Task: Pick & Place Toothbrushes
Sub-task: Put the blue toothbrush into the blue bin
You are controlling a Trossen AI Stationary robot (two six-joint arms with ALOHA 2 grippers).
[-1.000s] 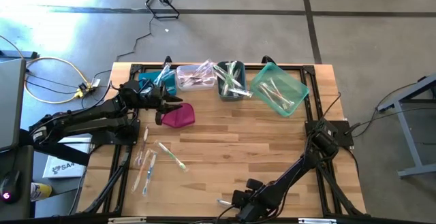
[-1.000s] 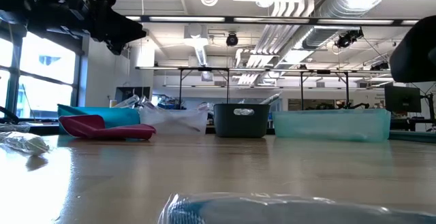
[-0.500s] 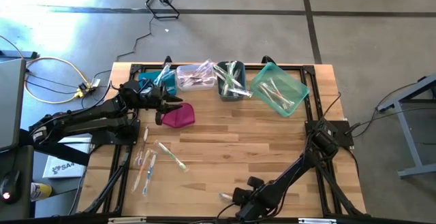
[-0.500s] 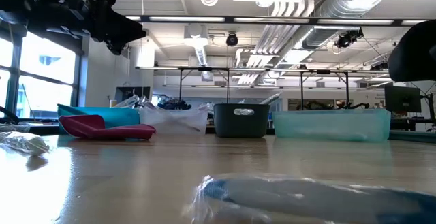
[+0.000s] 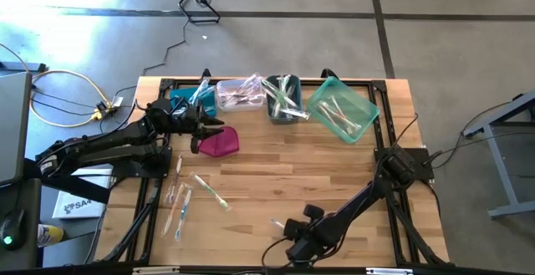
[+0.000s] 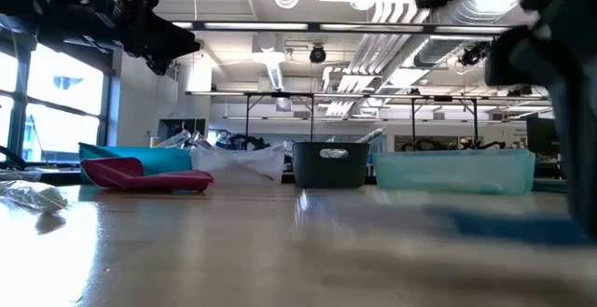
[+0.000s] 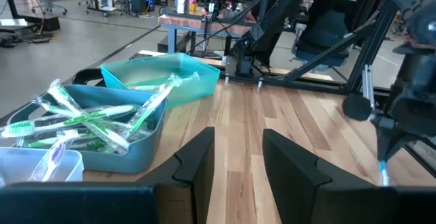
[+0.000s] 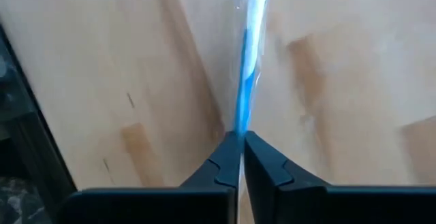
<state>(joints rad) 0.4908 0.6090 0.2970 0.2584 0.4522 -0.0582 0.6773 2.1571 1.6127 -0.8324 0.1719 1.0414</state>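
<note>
The bench (image 5: pixel 284 175) middle lies open; bins (image 5: pixel 284 99) line the far edge, loose toothbrushes (image 5: pixel 180 204) clutter the left side.

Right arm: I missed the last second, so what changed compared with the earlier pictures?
The right end effector closed on the blue wrapped toothbrush near the table's front edge. The left end effector and loose toothbrushes stayed as they were.

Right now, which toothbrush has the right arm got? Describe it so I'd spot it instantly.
Go to the table's near edge, right of the loose cluster of toothbrushes. There the right gripper, jaws shut, pinches a blue-handled wrapped toothbrush by one end, the only one lying alone.
</note>
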